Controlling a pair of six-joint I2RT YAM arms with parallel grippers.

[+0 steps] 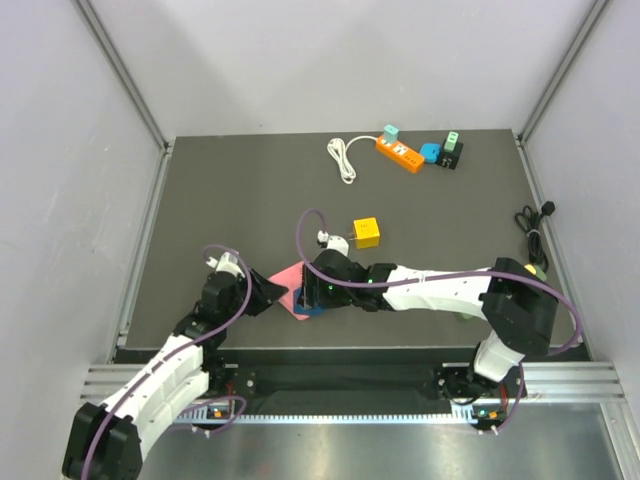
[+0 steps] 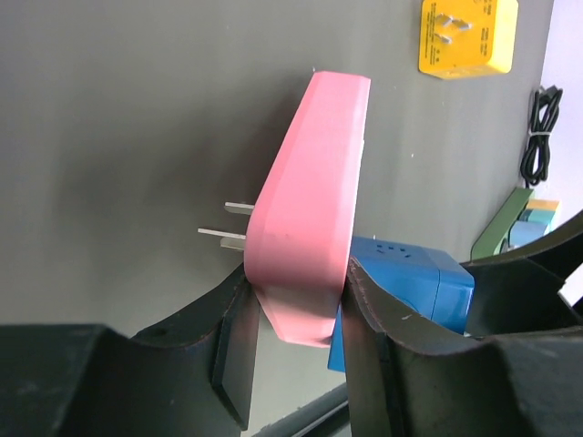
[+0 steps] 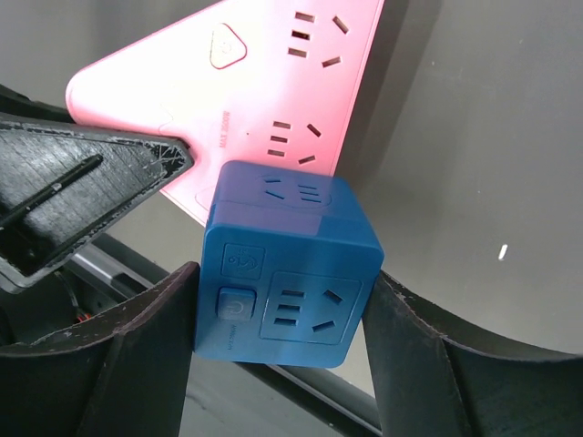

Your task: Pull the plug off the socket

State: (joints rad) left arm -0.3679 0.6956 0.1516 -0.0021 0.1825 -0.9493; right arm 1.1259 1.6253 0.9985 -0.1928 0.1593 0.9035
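Right gripper (image 3: 282, 291) pinches the rigid, probably slick-sided blue cube plug (image 3: 287, 246) by its flanks, near the table's (image 1: 250, 180) near edge, while left gripper (image 2: 299, 291) clamps the light pink socket (image 3: 237, 82) holding it.

Bright, even lighting with soft shadows; close foregrounds slightly blurred
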